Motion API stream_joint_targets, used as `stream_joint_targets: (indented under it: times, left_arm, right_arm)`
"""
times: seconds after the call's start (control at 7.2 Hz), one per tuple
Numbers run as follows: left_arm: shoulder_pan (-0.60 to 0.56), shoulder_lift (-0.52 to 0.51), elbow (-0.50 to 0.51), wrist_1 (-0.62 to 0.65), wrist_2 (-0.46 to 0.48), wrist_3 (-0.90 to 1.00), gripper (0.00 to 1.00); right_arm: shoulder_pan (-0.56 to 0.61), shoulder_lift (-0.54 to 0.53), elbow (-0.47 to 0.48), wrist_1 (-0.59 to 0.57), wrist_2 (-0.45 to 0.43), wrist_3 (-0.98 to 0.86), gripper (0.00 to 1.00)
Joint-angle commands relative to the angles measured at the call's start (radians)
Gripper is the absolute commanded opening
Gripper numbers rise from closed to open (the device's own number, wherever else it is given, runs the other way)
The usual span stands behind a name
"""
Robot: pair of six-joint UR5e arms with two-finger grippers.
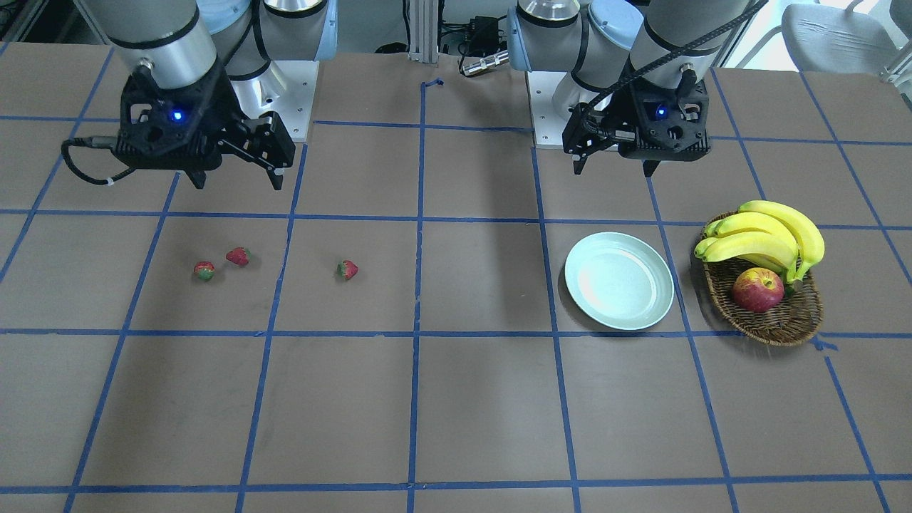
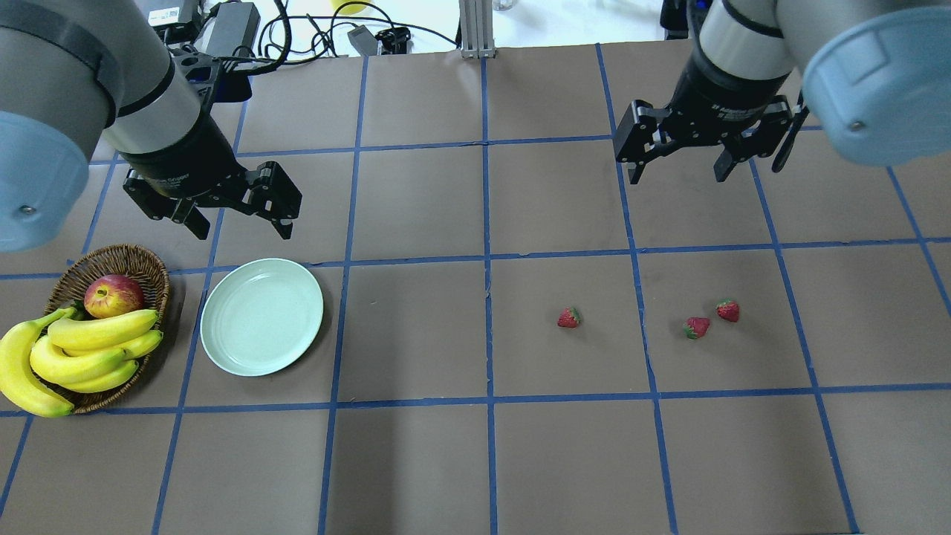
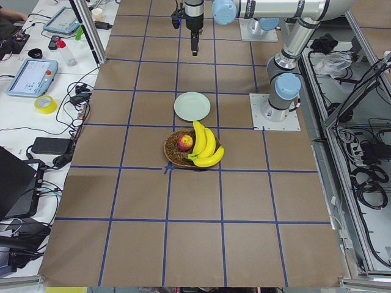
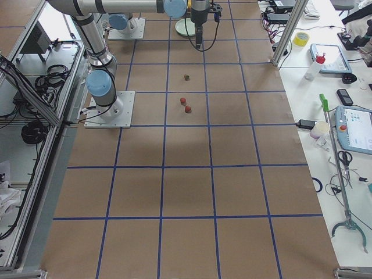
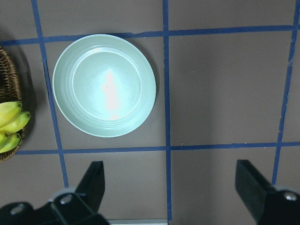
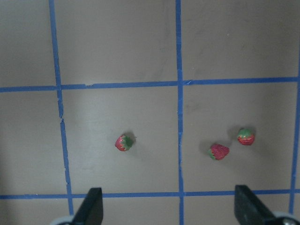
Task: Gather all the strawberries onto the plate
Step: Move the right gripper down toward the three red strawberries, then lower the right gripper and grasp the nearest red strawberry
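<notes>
Left gripper [image 2: 242, 229] hovers above the table [image 2: 416, 334] on its left side, jaws spread wide with only air between them. In its wrist view the two dark fingers [image 5: 93, 183] stand far apart at the bottom edge. Right gripper [image 2: 678, 175] hangs over the right side, likewise spread wide and gripping nothing.

The plate [image 2: 261, 316], pale mint green and glossy, lies flat on the left half of the table, near the left gripper but apart from it. All three strawberries [image 6: 219, 151] lie on the brown surface of the right half, well apart from the plate. The lone strawberry [image 2: 569, 318] sits between the plate and the other two. Farther right, the second strawberry [image 2: 697, 328] and the third strawberry [image 2: 728, 310] lie near each other without touching, the third slightly farther from the robot.

Just left of the plate, not touching it, sits a wicker basket [image 2: 122, 254]. It holds a red-yellow apple [image 2: 114, 295] and a bunch of bananas [image 2: 82, 349] that overhangs its rim. Blue tape lines [image 2: 486, 223] divide the table into squares.
</notes>
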Motion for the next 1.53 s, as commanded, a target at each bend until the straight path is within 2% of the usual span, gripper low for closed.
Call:
stream_joint_targets:
  times: [0.0, 0.14, 0.28, 0.42, 0.56, 0.83, 0.97, 1.11, 1.39]
  left_arm:
    - [0.0, -0.001, 0.0, -0.001, 0.0, -0.001, 1.0]
    - [0.0, -0.001, 0.0, -0.001, 0.0, 0.0, 1.0]
    - [0.0, -0.001, 0.0, -0.001, 0.0, 0.0, 1.0]
    - [0.0, 0.0, 0.001, -0.001, 0.001, -0.001, 1.0]
    - [0.0, -0.001, 0.0, 0.001, 0.001, 0.0, 1.0]
    - [0.005, -0.001, 0.0, 0.024, 0.0, -0.001, 1.0]
    - [0.006, -0.001, 0.0, 0.025, 0.001, -0.001, 1.0]
    - [0.005, -0.001, 0.0, 0.024, 0.001, -0.003, 1.0]
    - [0.006, 0.0, 0.0, 0.024, 0.003, -0.001, 1.0]
  right_arm:
    - [0.12, 0.152, 0.062, -0.163, 0.027, 0.143, 1.0]
    - [0.156, 0.213, 0.121, -0.278, 0.018, 0.212, 0.99]
    - [0.159, 0.232, 0.225, -0.39, 0.027, 0.217, 0.96]
    - [0.159, 0.235, 0.345, -0.533, 0.018, 0.215, 0.96]
    - [0.159, 0.235, 0.422, -0.646, 0.015, 0.214, 0.97]
    - [0.159, 0.249, 0.444, -0.66, -0.002, 0.214, 0.79]
    - [0.159, 0.257, 0.445, -0.66, -0.007, 0.215, 0.78]
    - [0.159, 0.26, 0.447, -0.66, -0.007, 0.215, 0.7]
    - [0.159, 0.27, 0.453, -0.66, -0.005, 0.214, 0.7]
